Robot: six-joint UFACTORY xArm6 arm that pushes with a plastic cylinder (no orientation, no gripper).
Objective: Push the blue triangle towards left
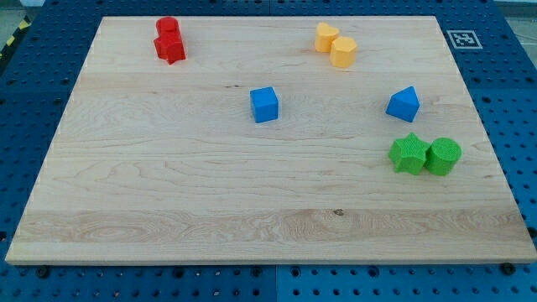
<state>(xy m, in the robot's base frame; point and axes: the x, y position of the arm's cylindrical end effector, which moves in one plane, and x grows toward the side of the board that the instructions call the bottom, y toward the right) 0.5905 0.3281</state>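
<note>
The blue triangle (404, 103) lies on the wooden board (210, 184) at the view's right, above the two green blocks. A blue cube (264, 104) sits near the board's middle, well to the triangle's left. My tip and the rod do not show in the camera view, so I cannot place the tip relative to the blocks.
A green star (409, 154) and a green cylinder (443, 156) touch each other just below the triangle. Two yellow blocks (336, 44) sit at the top right. Two red blocks (169, 39) sit at the top left. Blue pegboard surrounds the board.
</note>
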